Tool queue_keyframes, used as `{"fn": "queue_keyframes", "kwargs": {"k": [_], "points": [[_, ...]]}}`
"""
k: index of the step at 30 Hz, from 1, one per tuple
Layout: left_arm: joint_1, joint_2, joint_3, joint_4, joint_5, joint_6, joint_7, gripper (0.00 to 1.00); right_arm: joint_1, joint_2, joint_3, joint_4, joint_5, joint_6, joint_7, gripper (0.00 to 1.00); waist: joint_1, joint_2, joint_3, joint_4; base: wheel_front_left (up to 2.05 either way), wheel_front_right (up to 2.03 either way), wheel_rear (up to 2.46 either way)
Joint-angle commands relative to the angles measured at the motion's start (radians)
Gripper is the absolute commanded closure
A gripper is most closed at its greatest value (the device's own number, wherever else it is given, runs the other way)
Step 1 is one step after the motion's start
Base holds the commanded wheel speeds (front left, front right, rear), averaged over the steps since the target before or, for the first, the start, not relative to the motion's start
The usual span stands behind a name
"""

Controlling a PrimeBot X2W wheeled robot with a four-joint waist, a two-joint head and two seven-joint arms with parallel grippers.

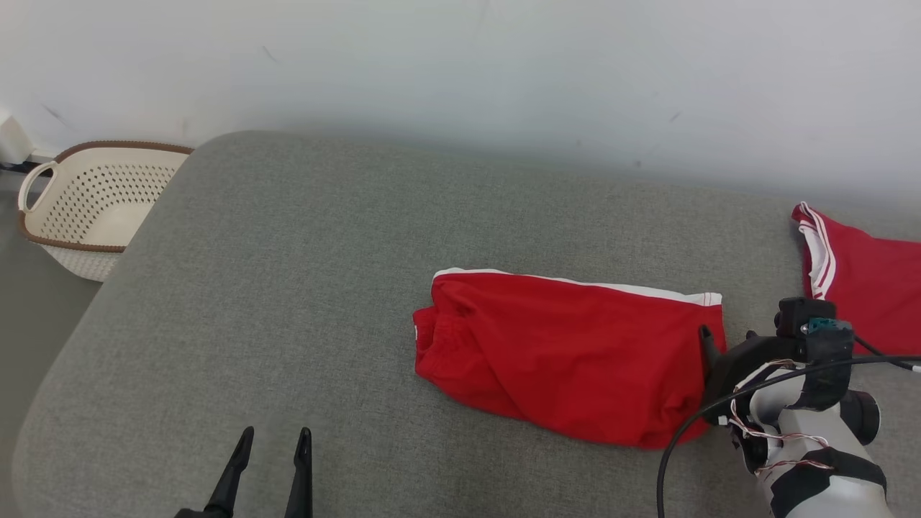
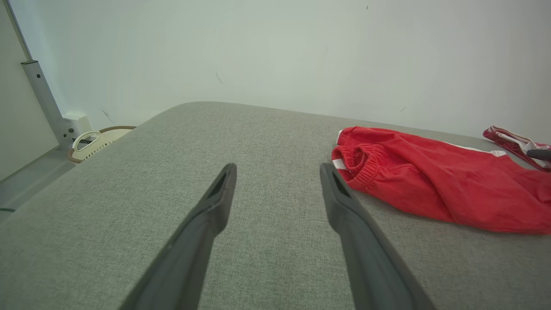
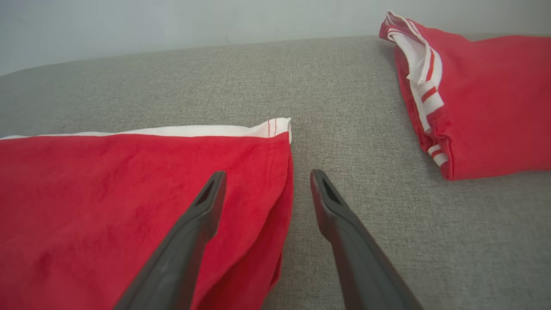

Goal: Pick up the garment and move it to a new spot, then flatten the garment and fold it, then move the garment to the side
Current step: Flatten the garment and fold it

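No legible text, label, brand, number or sign on anything here.

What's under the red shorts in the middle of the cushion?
The red shorts lie on the grey cushion, which shows all around them. Anything directly beneath the cloth is covered.

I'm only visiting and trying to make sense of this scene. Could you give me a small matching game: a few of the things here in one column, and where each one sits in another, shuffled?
Things:
1. red shorts
2. red garment with striped trim
3. cream basket
4. grey fabric surface

Places:
A. on the floor past the surface's left end
B. beneath both garments
C. at the surface's right end, partly cut off in the head view
D. mid-surface, elastic waistband pointing left

Pairs: 1-D, 2-C, 3-A, 4-B.
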Motion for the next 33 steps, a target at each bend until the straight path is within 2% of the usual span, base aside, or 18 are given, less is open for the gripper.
{"fn": "queue_keyframes", "kwargs": {"k": [1,13,14,15,16,26,33], "points": [[-0.013,0.002,0.001,0.003,-0.003,0.004,-0.003,0.0,-0.012,-0.003,-0.008,0.024,-0.01,-0.001,-0.009,0.0,-0.0001,0.0,0.012,0.013,0.0,0.0,0.0],[-0.023,0.0,0.015,0.004,0.004,0.002,-0.003,0.0,-0.056,0.031,-0.073,0.232,-0.04,-0.001,-0.039,0.0,-0.0001,0.0,0.029,-0.001,0.0,0.0,0.0],[-0.024,-0.001,0.015,0.005,0.004,0.001,-0.003,0.0,-0.062,0.034,-0.071,0.242,-0.04,-0.001,-0.041,0.44,-0.0001,0.0,0.029,-0.003,0.0,0.0,0.0],[-0.025,-0.001,0.016,0.005,0.005,0.001,-0.003,0.0,-0.066,0.036,-0.069,0.248,-0.039,-0.001,-0.053,0.81,-0.0001,0.0,0.029,-0.004,0.0,0.0,0.0],[-0.025,-0.001,0.016,0.005,0.005,0.001,-0.003,0.0,-0.066,0.037,-0.068,0.252,-0.037,-0.001,-0.065,1.0,-0.0001,0.0,0.03,-0.005,0.0,0.0,0.0],[-0.008,-0.002,0.027,0.007,0.005,-0.003,-0.003,0.0,-0.085,-0.024,-0.056,0.279,0.006,-0.001,-0.16,1.0,-0.0001,0.0,0.017,-0.011,0.0,0.0,0.0],[0.01,-0.004,0.027,0.005,0.0,0.002,-0.003,0.0,-0.079,0.003,0.033,0.232,0.133,-0.001,-0.202,1.0,-0.0001,0.0,0.004,-0.024,0.0,0.0,0.0]]}}
